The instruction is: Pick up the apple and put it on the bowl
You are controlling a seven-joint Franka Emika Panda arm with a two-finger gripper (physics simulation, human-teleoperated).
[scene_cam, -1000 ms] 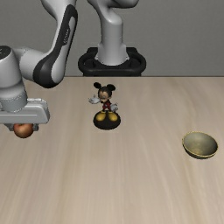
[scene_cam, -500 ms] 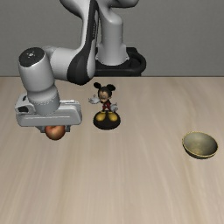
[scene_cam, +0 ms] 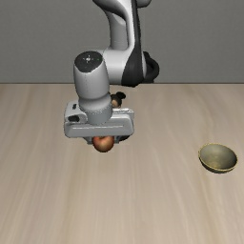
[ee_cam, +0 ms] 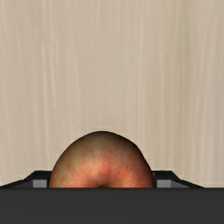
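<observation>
The tool [scene_cam: 103, 142] gripped the apple [ee_cam: 99, 163] from 2 sides over the table [scene_cam: 152, 210], well apart from the bowl [scene_cam: 217, 157] on the exterior view's right. The apple seemed firm, smooth and fairly light; a grip across its widest part suited it.

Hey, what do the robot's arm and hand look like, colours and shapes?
The arm is glossy white, built of rounded tubular segments with dark bands at the joints. The hand has a boxy light-grey body under a round dark wrist cap, and dark fingers.
</observation>
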